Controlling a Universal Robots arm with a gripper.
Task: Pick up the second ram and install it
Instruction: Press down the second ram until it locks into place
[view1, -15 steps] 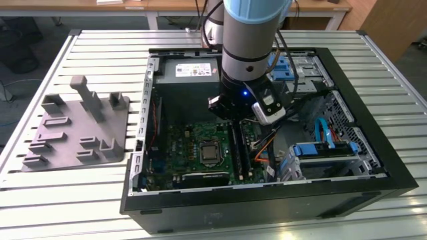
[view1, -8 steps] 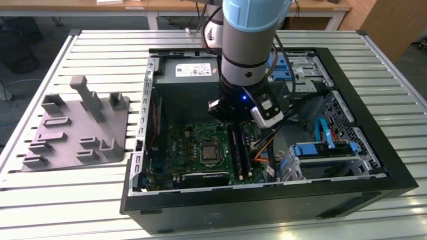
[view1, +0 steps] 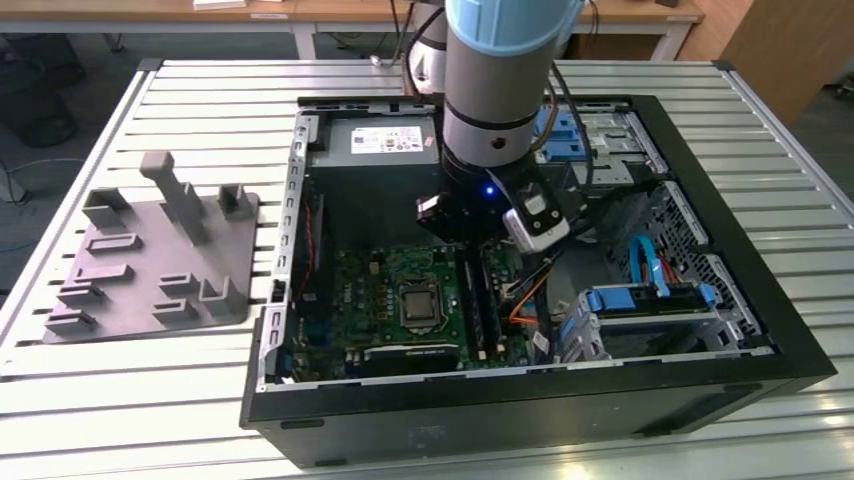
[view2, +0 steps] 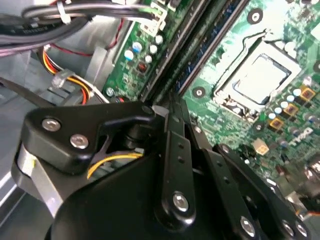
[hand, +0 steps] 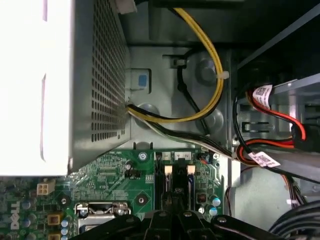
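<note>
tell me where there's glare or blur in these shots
In the first wrist view the power supply box is blown out to near white along its side. In the second wrist view the gripper linkage up close is soft, and the CPU socket cover catches a bright sheen. In the exterior view the arm is evenly lit, and the case interior is darker.

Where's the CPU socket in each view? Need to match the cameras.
Exterior view: CPU socket in the middle of the motherboard, on the exterior view's left of the long RAM slots.
Second wrist view: CPU socket with its silver lid, beside the RAM slots.
First wrist view: CPU socket cut off by the picture's edge, near the power supply.
Shared landmark: the RAM slots.
</note>
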